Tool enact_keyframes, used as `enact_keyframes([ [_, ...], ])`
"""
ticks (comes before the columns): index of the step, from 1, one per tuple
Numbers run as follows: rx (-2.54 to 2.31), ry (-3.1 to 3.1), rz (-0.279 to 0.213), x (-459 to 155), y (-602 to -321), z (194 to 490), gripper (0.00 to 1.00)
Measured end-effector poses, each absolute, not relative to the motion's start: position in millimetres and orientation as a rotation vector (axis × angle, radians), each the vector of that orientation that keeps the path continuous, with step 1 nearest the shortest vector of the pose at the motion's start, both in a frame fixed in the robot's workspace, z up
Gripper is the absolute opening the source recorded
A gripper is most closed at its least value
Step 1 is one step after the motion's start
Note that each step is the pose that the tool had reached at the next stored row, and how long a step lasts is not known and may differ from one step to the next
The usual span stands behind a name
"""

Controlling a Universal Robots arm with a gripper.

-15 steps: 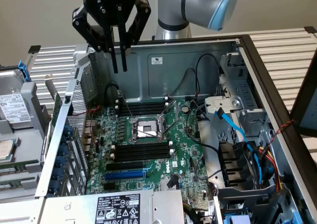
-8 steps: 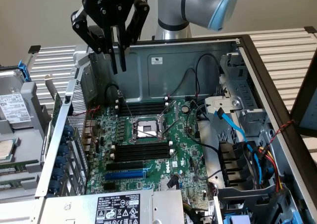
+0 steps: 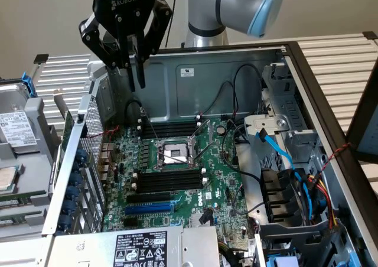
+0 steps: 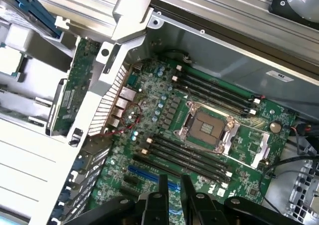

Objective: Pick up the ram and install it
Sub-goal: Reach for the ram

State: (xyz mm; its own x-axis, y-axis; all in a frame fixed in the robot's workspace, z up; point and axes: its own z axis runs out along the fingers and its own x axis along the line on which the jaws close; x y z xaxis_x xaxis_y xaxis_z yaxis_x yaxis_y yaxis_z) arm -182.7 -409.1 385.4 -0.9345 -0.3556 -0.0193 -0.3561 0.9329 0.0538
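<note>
The ram [image 4: 70,88], a thin green stick studded with chips, stands on edge beyond the perforated metal wall [image 4: 107,110], well aside from the jaws. The black gripper [image 3: 136,81] hangs vertically over the glossy green motherboard [image 3: 220,178], its slim fingers slightly apart and empty.

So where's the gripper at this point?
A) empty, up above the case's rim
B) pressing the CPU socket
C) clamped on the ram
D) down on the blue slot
A: the gripper hangs above the rim of the case at the exterior view's left, and in the wrist view bare motherboard is visible between its parted fingers.
</note>
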Motion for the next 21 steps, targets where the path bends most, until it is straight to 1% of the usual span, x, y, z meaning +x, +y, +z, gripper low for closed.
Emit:
enact_keyframes([
  [7, -0.616, 3.071, 0.089, -200.6, -409.2, 382.4, 0.25],
  [21, -0.906, 3.004, 0.089, -209.6, -409.3, 382.4, 0.25],
])
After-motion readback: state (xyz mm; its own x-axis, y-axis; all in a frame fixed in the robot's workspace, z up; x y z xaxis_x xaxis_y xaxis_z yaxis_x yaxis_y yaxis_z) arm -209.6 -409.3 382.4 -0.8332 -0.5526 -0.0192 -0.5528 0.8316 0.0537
